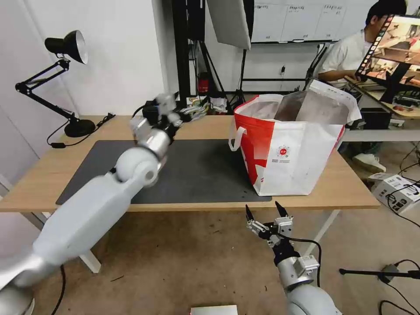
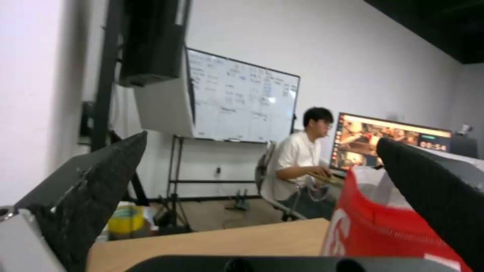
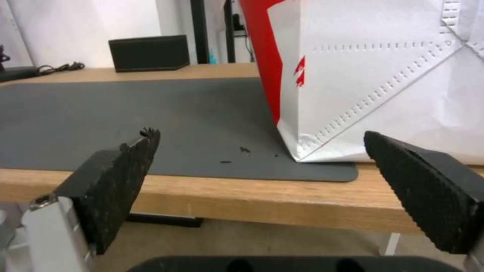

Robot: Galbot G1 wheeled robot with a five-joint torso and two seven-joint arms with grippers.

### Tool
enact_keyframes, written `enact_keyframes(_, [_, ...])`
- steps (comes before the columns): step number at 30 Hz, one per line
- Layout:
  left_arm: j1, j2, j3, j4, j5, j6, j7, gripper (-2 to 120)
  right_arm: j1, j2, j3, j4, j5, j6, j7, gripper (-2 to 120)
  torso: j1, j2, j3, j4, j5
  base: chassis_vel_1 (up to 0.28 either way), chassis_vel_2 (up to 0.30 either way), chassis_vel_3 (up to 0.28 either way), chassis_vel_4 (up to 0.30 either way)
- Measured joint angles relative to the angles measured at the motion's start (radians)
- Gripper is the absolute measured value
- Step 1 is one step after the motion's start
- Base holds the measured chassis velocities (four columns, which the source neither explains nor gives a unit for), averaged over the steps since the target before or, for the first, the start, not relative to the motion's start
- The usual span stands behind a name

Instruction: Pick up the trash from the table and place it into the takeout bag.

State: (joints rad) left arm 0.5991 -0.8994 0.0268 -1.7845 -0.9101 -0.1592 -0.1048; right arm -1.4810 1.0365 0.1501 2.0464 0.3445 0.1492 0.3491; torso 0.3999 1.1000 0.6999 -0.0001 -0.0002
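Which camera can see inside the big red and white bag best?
The head view: the takeout bag shows whole, with its open top and silver lining. The right wrist view shows its lower outside wall, the left wrist view just a red edge.

Lighting: even, bright indoor light from above, no hard shadows; soft shade under the table point(image 1: 52, 175) and beside the takeout bag point(image 1: 293, 148). Glare: foil lining of the bag shines pale; monitor point(image 1: 393, 43) at the head view's edge glows warm. Blur: left arm point(image 1: 109, 188) smeared by motion in the head view; left wrist view soft overall, its near fingers point(image 2: 96, 196) out of focus. Distortion: head view bends straight lines toward its edges. Right wrist view: sharp on the mat point(image 3: 151, 113), close fingers point(image 3: 126, 170) slightly soft.
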Motion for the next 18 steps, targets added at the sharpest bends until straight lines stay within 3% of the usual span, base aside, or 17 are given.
enact_keyframes(5, [0.216, 0.026, -0.145, -0.069, 0.076, -0.077, 0.04, 103, 0.0, 0.0, 0.0, 0.0, 0.0, 0.0, 0.0, 100, 0.0, 0.0, 0.0, 0.0002, 0.0, 0.0, 0.0, 0.0, 0.0])
enact_keyframes(11, [0.36, 0.031, -0.234, -0.105, 0.127, -0.13, 0.056, 100, 0.0, 0.0, 0.0, 0.0, 0.0, 0.0, 0.0, 100, 0.0, 0.0, 0.0, 0.0001, 0.0001, 0.0, 0.0, 0.0, 0.0])
enact_keyframes(12, [0.437, 0.011, -0.29, -0.123, 0.153, -0.149, 0.068, 100, 0.0, 0.0, 0.0, 0.0, 0.0, 0.0, 0.0, 100, 0.0, 0.0, 0.0, 0.0001, 0.0002, 0.0, 0.0, 0.0, 0.0])
enact_keyframes(18, [0.629, -0.077, -0.43, -0.157, 0.229, -0.202, 0.091, 100, 0.0, 0.0, 0.0, 0.0, 0.0, 0.0, 0.0, 100, 0.0, 0.0, 0.0, 0.0001, 0.0001, 0.0, 0.0, 0.0, 0.0])
